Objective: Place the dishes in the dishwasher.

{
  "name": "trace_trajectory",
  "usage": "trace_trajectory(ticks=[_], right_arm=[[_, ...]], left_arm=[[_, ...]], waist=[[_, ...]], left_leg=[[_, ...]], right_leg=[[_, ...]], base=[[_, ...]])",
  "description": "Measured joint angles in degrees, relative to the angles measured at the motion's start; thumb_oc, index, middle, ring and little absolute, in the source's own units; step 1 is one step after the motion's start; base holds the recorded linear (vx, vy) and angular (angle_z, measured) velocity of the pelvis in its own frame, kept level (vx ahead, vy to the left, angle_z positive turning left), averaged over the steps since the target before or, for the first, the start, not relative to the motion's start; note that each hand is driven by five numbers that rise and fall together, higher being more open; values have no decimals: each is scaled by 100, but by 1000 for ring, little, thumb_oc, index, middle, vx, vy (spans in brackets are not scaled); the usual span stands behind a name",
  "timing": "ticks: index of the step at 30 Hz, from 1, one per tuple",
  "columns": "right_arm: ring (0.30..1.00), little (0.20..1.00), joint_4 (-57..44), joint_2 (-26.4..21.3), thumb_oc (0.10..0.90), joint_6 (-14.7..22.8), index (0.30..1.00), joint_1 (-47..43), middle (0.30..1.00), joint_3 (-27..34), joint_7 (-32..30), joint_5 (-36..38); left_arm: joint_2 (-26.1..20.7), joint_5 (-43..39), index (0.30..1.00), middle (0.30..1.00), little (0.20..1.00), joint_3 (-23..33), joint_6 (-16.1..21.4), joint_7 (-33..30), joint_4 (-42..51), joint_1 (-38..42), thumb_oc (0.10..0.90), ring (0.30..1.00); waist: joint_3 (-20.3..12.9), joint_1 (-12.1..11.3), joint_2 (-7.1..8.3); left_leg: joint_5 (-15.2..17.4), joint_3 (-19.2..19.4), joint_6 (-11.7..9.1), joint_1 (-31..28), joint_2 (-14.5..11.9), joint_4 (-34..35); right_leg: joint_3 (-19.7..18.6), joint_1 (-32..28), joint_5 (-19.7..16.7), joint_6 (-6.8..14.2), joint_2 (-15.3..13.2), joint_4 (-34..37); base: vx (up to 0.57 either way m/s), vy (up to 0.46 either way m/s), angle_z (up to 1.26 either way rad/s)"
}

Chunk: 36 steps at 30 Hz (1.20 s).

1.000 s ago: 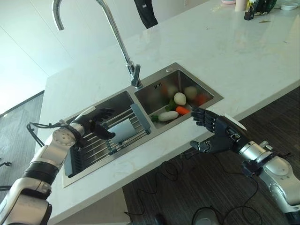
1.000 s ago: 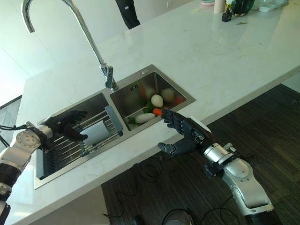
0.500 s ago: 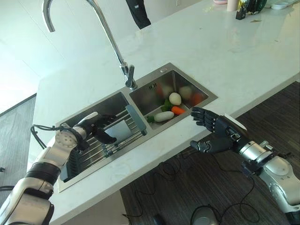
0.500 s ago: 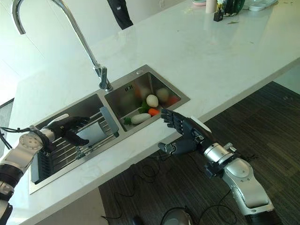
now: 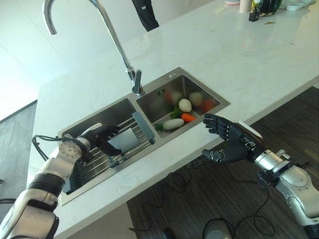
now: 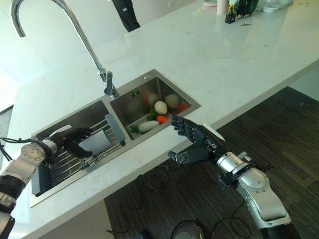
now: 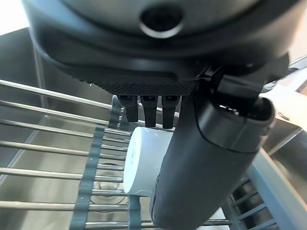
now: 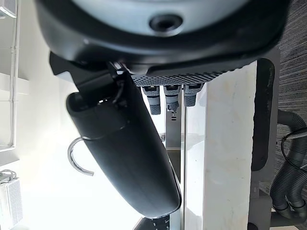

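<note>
A white cup lies on its side on the wire rack over the left basin of the steel sink. My left hand is at the cup's closed base end, fingers and thumb spread open around it. My right hand hovers open in front of the counter's front edge, below the right basin, holding nothing.
The right basin holds vegetables: a white radish, a carrot and a pale round one. A tall curved faucet rises behind the sink. The white counter stretches right, with small items far back. A person's dark clothing shows beyond.
My left hand has come down a little over the rack, its fingers still open around the white cup. The camera has shifted slightly. The right hand has stayed put.
</note>
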State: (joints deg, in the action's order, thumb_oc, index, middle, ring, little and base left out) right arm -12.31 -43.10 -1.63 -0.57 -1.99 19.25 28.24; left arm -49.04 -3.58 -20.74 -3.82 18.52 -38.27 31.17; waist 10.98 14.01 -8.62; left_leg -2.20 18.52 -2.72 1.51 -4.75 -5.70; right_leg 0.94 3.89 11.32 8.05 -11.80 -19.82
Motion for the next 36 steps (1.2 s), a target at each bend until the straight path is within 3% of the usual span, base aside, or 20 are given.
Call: trace_trajectory(ticks=[12,28,36], right_arm=[[900,900,0,-10,800,0,900,0,900,-11,-4,0],[900,900,0,20,800,9,900,-310,900,-178,-110,1],[900,900,0,41,800,17,900,-310,900,-178,-184,0]], left_arm=[[54,133,900,900,900,0,-6,10,-238,0,800,900],[56,288,900,900,900,1,8,-239,-324,128,800,900],[56,405,900,900,900,2,16,-356,-343,146,800,900]], waist=[[15,-3,22],[145,-30,300],[143,-31,311]], left_leg=[[2,5,-2,-2,-1,0],[49,-5,-2,33,-48,-127],[107,-1,-16,56,-119,-243]], right_leg=[[-6,1,0,0,2,-1],[-6,-19,-10,-9,32,-21],[-31,-27,-30,-23,87,-13]], base=[[0,0,0],[-4,-20,0],[2,-6,-1]])
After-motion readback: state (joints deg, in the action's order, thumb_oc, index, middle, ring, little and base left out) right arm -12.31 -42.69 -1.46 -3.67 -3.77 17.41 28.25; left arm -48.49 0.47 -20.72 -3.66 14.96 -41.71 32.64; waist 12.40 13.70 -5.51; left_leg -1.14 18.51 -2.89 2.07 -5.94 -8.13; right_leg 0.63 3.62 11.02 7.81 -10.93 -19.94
